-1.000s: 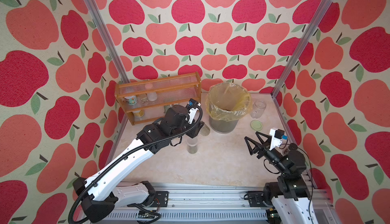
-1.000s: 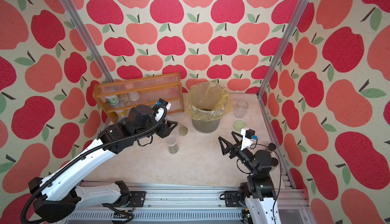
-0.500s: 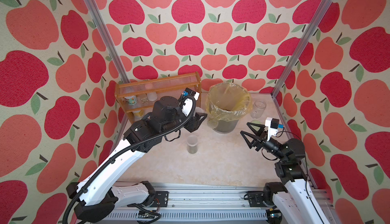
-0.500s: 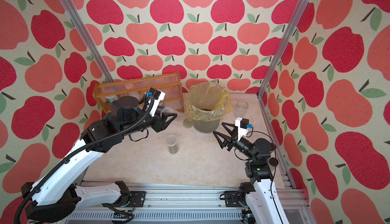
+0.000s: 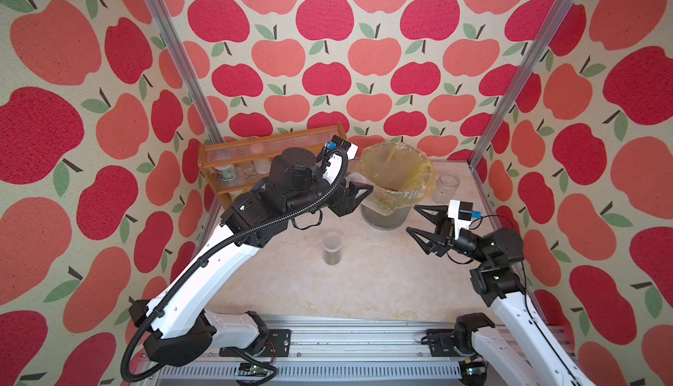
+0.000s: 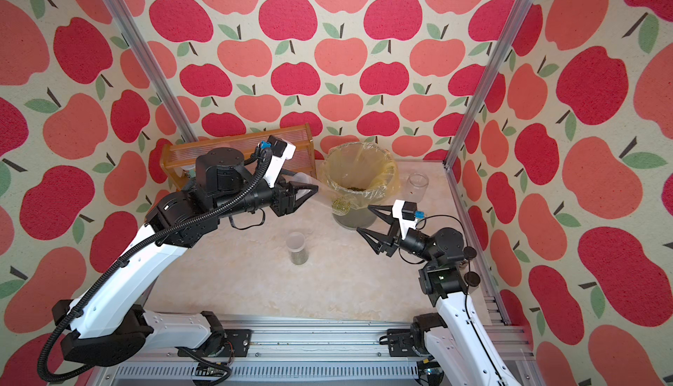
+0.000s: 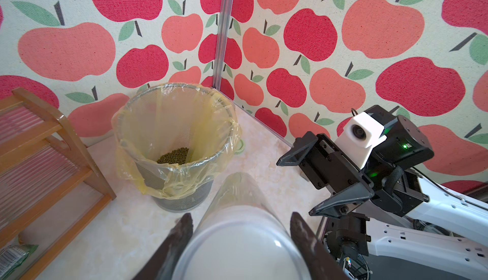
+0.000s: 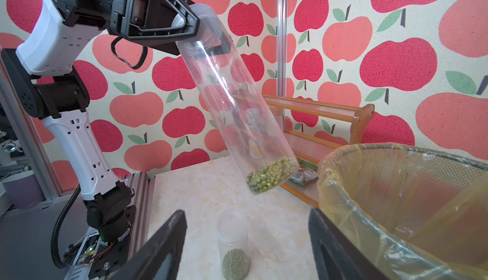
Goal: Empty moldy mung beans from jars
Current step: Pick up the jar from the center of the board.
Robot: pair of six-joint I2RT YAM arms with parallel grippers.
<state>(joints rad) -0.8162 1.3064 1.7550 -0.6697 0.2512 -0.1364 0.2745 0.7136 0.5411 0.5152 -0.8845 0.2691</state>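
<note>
My left gripper [image 5: 366, 188] is shut on a tall slim clear jar [image 8: 232, 101]. The jar hangs tilted, with mung beans [image 8: 272, 175] heaped at its low end beside the bin [image 5: 426, 164]. In the left wrist view the fingers [image 7: 184, 228] flank the jar [image 7: 237, 191]. More beans [image 7: 173, 156] lie inside the bin [image 7: 126, 123]. A short jar [image 5: 332, 247] with beans in its bottom stands mid-table, also shown as the short jar [image 8: 233, 249]. My right gripper [image 5: 411, 217] hovers open and holds nothing, right of it. A wider jar [image 5: 445, 187] stands at the back right.
A wooden rack [image 5: 276, 144] with cans and small jars lines the back left. A green packet [image 8: 301, 175] lies on its low shelf. A pale green lid [image 7: 239, 148] peeks from behind the bin. Metal posts mark the back corners.
The left arm has swung the tall jar up and toward the bin. The right gripper has moved back and left toward the bin, and its jaws have narrowed.
</note>
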